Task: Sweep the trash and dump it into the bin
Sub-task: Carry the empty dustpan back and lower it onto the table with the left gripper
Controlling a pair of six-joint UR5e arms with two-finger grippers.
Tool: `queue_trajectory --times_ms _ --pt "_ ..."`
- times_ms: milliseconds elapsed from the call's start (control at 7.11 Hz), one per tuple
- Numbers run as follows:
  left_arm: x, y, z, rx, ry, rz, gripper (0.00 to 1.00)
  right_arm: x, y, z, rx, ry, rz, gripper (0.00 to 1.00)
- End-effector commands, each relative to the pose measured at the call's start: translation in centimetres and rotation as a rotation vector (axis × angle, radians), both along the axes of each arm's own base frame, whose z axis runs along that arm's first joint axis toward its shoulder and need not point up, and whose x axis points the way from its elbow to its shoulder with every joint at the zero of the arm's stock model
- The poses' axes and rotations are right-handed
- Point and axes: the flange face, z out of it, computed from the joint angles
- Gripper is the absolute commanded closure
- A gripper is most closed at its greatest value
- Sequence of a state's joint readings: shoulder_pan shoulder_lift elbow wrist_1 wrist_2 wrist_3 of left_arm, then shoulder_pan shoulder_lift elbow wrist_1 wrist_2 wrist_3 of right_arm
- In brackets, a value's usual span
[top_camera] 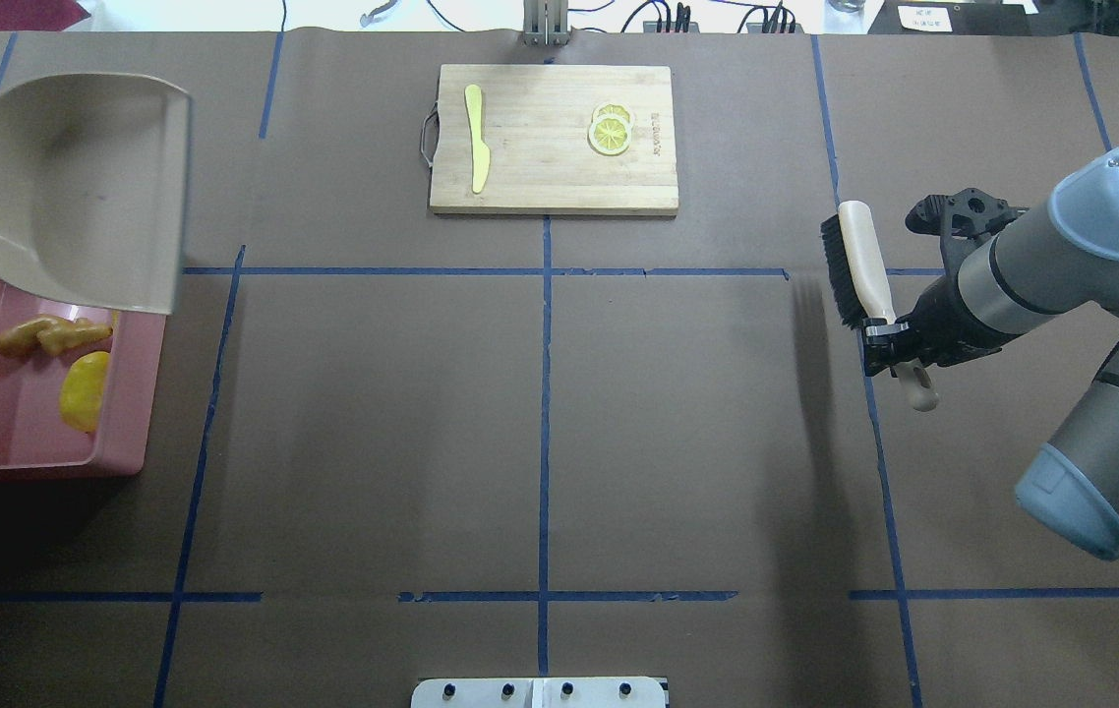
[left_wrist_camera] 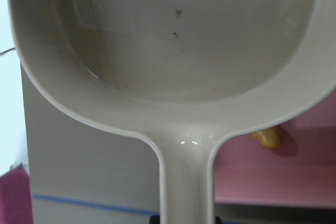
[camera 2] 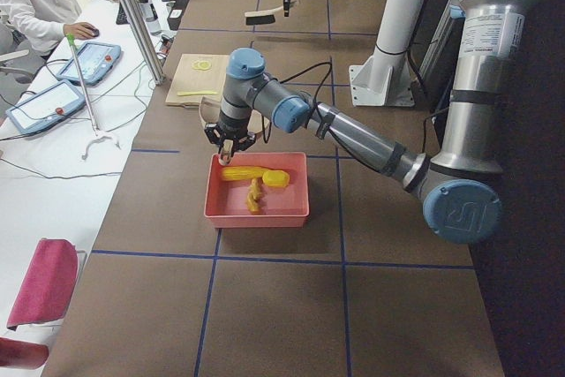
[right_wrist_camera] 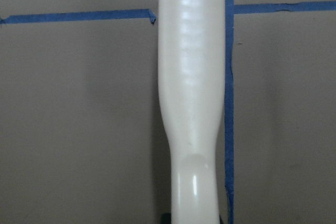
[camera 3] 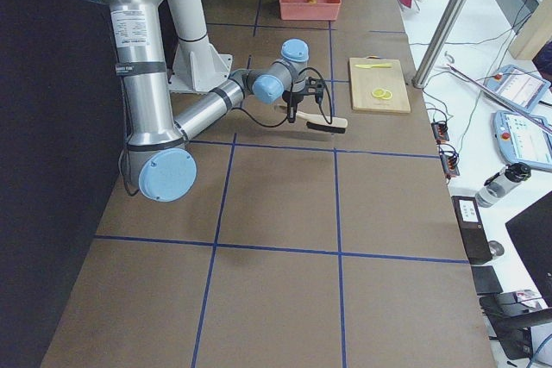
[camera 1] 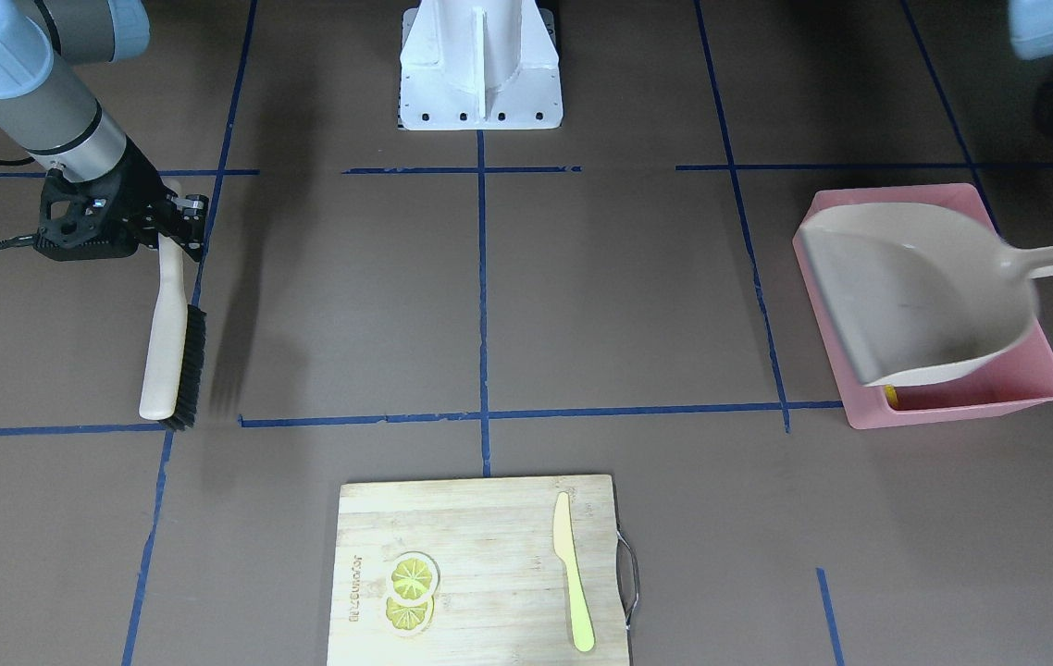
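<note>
- Pink plastic marks the bin [top_camera: 24,447], which sits at the robot's left end of the tabletop [top_camera: 540,433], and the trash lies inside it.
- From overhead, the ginger root [top_camera: 53,336] and the potato [top_camera: 86,391] rest on the bin floor just beside each other. The corn cob [camera 2: 240,173] shows best from the left-side camera, lying along the bin's far wall.
- No loose piece of trash shows anywhere on the brown tabletop, so the sweeping looks finished.
- The left hand [camera 2: 233,140] is closed around the long handle of the beige dustpan [top_camera: 78,187], holding it raised and tipped over the bin.
- The pan's inside looks bare in the left wrist view apart from a few dark specks, so the dump also appears complete.
- The right hand [top_camera: 889,336] is clamped on the pale handle of the brush [top_camera: 859,258], well apart from the bin on the robot's right side. The brush seems lifted off the surface, since its shadow falls apart from it.
- The cutting board [top_camera: 550,177] carries the lemon slices [top_camera: 610,131] and the knife [top_camera: 476,138], none of which belongs to the trash.
- By my judgement, what remains is at most drawing the dustpan away from the bin and setting both tools down.
</note>
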State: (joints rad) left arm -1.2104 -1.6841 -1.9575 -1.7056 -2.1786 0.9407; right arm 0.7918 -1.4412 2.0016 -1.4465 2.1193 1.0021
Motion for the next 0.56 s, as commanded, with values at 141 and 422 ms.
queue_trajectory --times_ms 141,422 --pt "18.8 4.2 -4.2 -0.02 -0.03 0.16 1.0 0.0 -0.4 -0.3 0.037 0.023 0.031 1.0" --pt "27.3 6.0 -6.2 -0.158 0.012 0.13 1.0 -0.6 -0.2 -0.1 0.044 0.037 0.03 1.0"
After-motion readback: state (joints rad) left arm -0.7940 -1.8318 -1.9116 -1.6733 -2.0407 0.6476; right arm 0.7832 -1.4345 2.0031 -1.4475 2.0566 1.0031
